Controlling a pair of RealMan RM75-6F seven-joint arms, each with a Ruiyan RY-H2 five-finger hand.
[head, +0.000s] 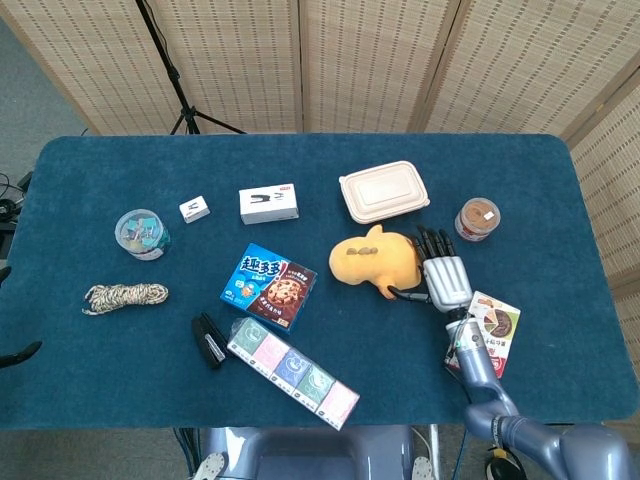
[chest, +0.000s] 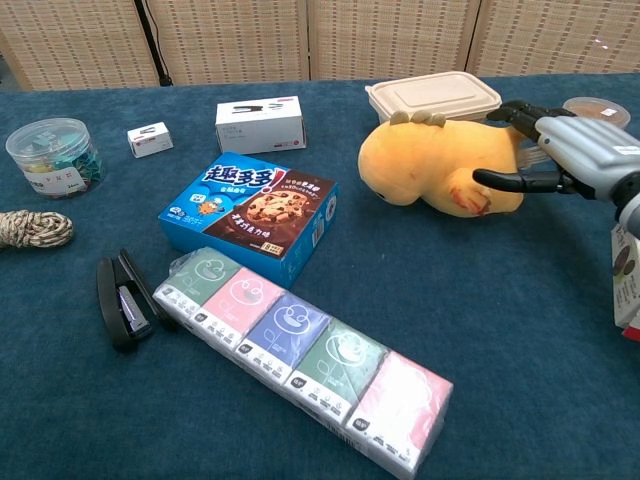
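A yellow plush toy (head: 375, 260) (chest: 440, 165) lies on its side on the blue table, just in front of a beige lidded food box (head: 384, 191) (chest: 433, 97). My right hand (head: 447, 278) (chest: 575, 155) hovers at the toy's right end with its fingers spread and holds nothing. Its thumb reaches to the toy's end. A snack box (head: 485, 335) lies right behind the wrist. My left hand shows only its fingertips, at the left edge of the head view.
A blue cookie box (head: 268, 285), a row of tissue packs (head: 293, 372) and a black stapler (head: 208, 340) lie front left. A jar (head: 478, 218) stands right. Two white boxes (head: 269, 203), a clip tub (head: 141, 233) and a rope coil (head: 125, 295) lie left.
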